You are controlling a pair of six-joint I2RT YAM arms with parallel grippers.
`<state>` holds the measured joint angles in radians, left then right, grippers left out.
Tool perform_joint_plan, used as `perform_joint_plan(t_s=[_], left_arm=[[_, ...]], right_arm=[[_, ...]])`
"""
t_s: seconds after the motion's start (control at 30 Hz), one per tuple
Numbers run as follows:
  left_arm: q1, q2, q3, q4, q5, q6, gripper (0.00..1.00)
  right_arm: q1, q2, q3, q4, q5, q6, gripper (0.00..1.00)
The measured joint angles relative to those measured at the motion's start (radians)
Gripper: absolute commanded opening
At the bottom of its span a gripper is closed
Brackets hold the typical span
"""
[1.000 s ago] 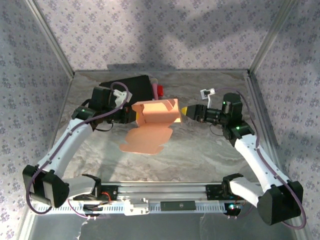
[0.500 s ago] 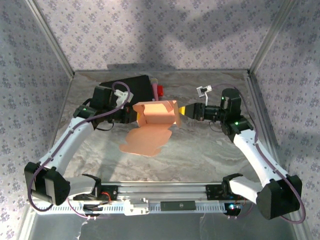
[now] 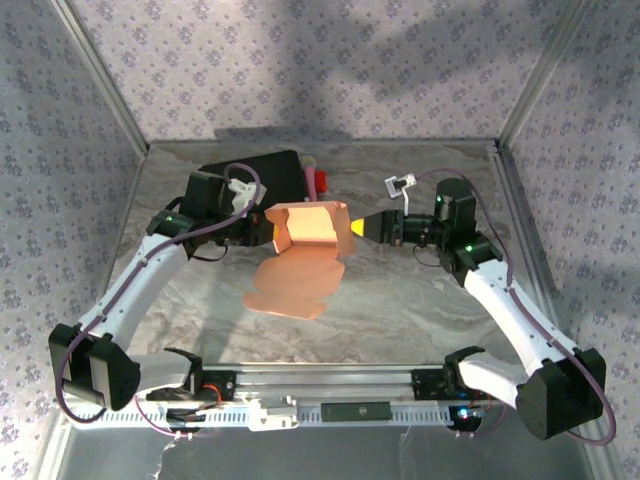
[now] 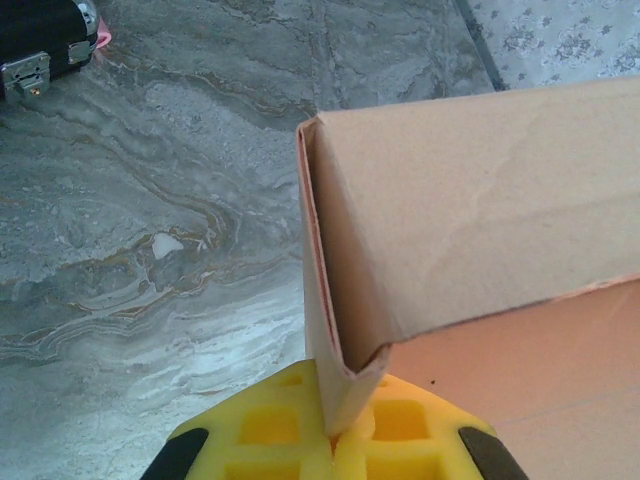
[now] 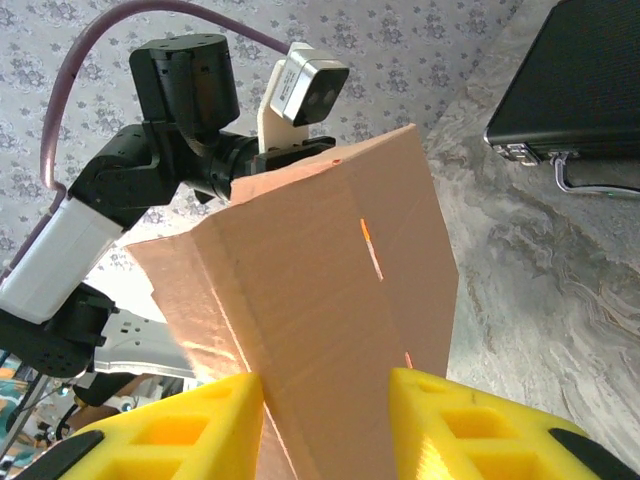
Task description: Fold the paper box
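Note:
The paper box [image 3: 310, 228] is a light orange-tan cardboard piece held up off the table, partly folded, with a flat flap [image 3: 295, 285] hanging down toward the marble surface. My left gripper [image 3: 268, 232] is at its left end. In the left wrist view its yellow pads [image 4: 335, 425] are shut on a folded corner of the paper box [image 4: 470, 230]. My right gripper [image 3: 358, 227] is at the box's right end. In the right wrist view its yellow fingers [image 5: 325, 400] stand apart, open, with the end of the paper box [image 5: 330, 270] in front of them.
A black case [image 3: 255, 172] lies at the back left behind the left arm, with a small red object [image 3: 320, 180] beside it. The case's latches show in the wrist views [image 4: 35, 40] [image 5: 580, 90]. Patterned walls enclose the marble table [image 3: 420, 300].
My right gripper has moved left, up to the box's right end, so that end now sits in front of its fingers. The left gripper has kept its hold; the hanging flap shifted slightly.

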<state>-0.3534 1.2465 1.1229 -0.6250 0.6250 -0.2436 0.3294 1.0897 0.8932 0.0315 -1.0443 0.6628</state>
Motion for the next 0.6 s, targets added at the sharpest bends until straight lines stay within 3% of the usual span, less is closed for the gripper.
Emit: perform_joint_plan(t_s=[0.6], left_arm=[[0.000, 0.000, 0.000, 0.002, -0.009, 0.000, 0.00]], right_arm=[[0.076, 0.043, 0.100, -0.116, 0.057, -0.113, 0.38]])
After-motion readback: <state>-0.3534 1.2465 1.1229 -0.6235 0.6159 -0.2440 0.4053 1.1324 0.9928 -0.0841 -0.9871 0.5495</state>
